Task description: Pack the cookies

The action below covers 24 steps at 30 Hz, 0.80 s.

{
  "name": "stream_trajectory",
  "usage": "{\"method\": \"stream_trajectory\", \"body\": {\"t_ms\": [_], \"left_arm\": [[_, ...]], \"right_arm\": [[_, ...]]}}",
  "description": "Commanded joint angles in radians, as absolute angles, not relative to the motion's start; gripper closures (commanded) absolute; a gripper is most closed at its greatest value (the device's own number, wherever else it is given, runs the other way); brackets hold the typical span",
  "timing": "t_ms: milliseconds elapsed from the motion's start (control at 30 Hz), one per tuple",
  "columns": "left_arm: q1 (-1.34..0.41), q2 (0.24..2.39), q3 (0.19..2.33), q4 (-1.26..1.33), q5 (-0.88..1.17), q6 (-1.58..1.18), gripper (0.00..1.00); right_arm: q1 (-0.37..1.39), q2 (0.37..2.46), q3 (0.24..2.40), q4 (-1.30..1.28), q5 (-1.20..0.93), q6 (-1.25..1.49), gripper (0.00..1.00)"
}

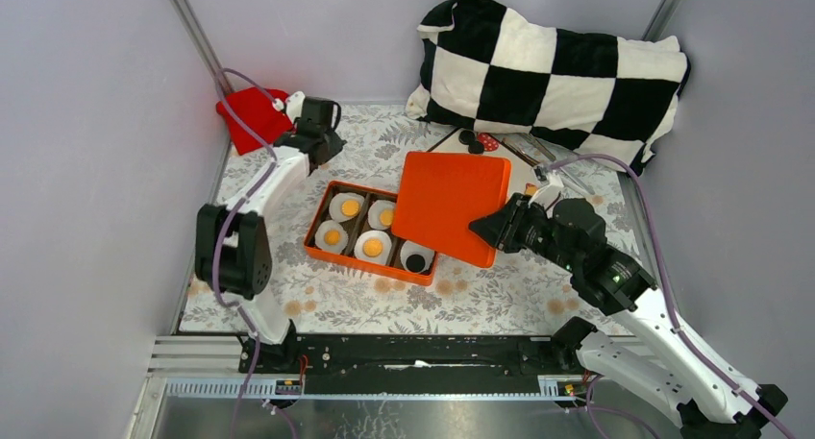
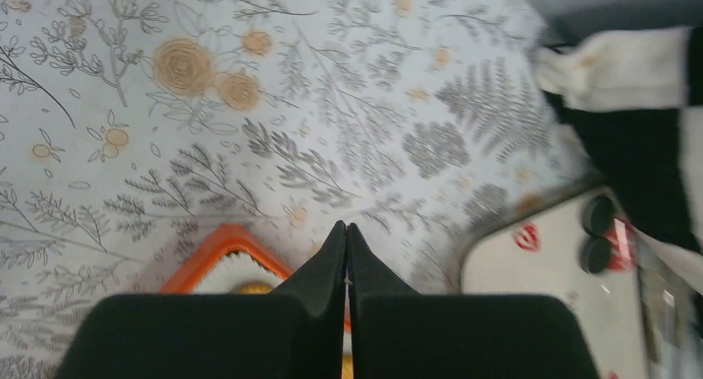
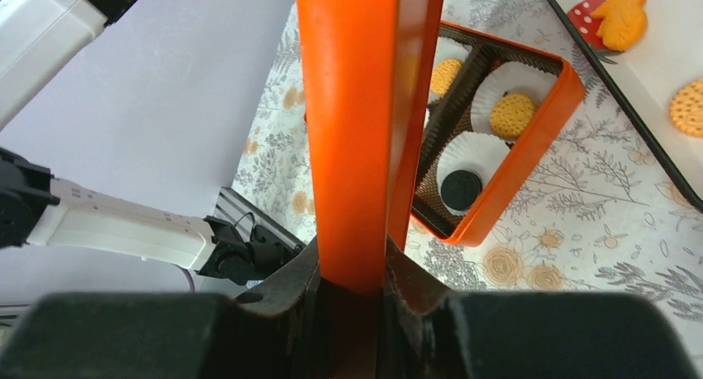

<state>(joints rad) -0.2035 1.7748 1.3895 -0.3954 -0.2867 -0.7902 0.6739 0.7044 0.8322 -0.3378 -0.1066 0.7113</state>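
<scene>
Floral-clothed table [image 1: 481, 300], orange box [image 1: 370, 264], white tray [image 2: 506, 284], checkered pillow [image 1: 548, 69], red cloth [image 1: 252, 117]

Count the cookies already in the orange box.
6 showing: golden ones far left, far middle, far right, near left, near middle; a black one near right. The orange lid covers the far-right corner, but only in the top view.

Plain grey walls [image 1: 86, 151] enclose a floral-clothed table [image 1: 500, 300].
</scene>
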Motion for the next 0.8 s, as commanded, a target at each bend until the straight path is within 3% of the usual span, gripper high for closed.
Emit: {"method": "stream_trajectory", "body": {"t_ms": [0,100,300,567,767], "left_arm": [[-0.25,1.571,1.363,-0.428,-0.199,-0.782,1.0],[-0.322,1.419,1.301,-0.47,-0.304,-0.776,1.0],[-0.326,1.248,1.169,-0.555,-0.339,-0.828,1.0],[-0.328,1.142,1.068,-0.572,-0.395,-0.795,1.0],[-0.327,1.145,1.027,-0.55,-0.354,-0.79,1.0]], "right_arm": [[0.672,0.693,0.837,-0.127,-0.181,0.76,1.0],[0.672,0.753,0.755,0.064,-0.292,0.885,1.0],[0.672,1.029,0.556,0.807,-0.478,1.227,1.0],[0.672,1.385,0.553,1.296,-0.514,1.373,1.0],[0.672,1.539,0.506,1.453,-0.472,1.427,1.0]]}}
